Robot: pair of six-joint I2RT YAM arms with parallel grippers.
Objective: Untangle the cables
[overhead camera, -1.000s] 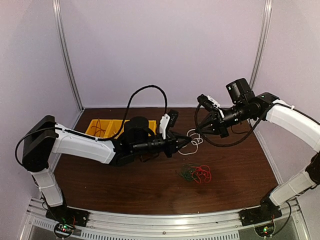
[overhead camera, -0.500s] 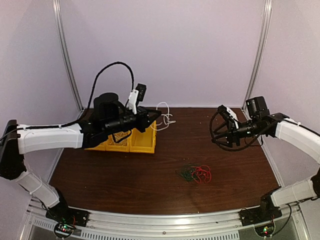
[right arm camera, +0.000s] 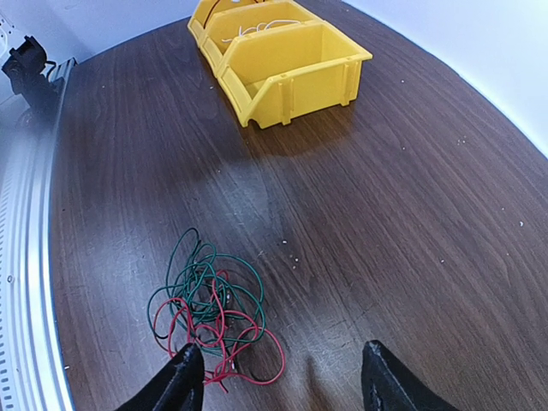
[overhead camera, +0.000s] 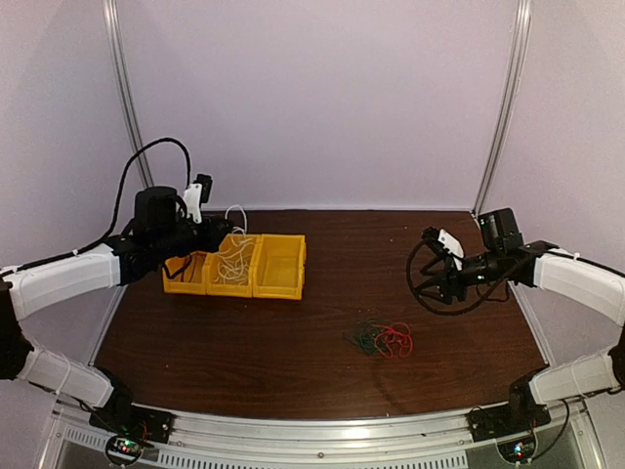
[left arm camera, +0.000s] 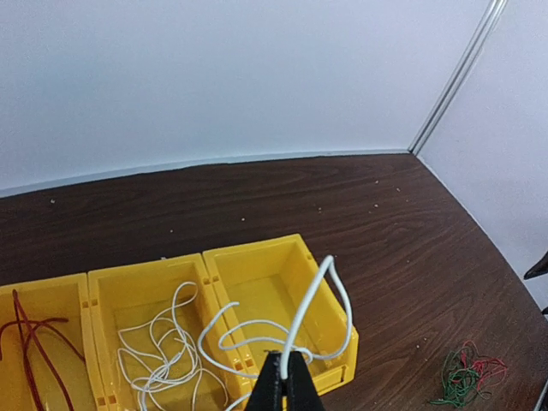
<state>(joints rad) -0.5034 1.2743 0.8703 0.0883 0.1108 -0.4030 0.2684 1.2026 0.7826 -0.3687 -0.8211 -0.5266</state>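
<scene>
Dark wood-grain desk (overhead camera: 293, 381), pale walls (overhead camera: 322, 98) behind.

1. Three yellow bins (overhead camera: 283, 285), far left, in a row (sides touching).
   - Left bin (left arm camera: 43, 289): red cable (left arm camera: 32, 347), loose.
   - Middle bin (left arm camera: 145, 276): white cable (left arm camera: 163, 364), heaped, with loops held up above the bin.
2. Left tool (left arm camera: 285, 364), above the bins, clenched on one rising strand of the white cable.
3. Red-and-green cable tangle (right arm camera: 210, 308), flat on the desk, centre-right, well apart from the bins.
4. Right tool (right arm camera: 282, 355), fingers spread with nothing between them, raised to the right of the tangle.
</scene>
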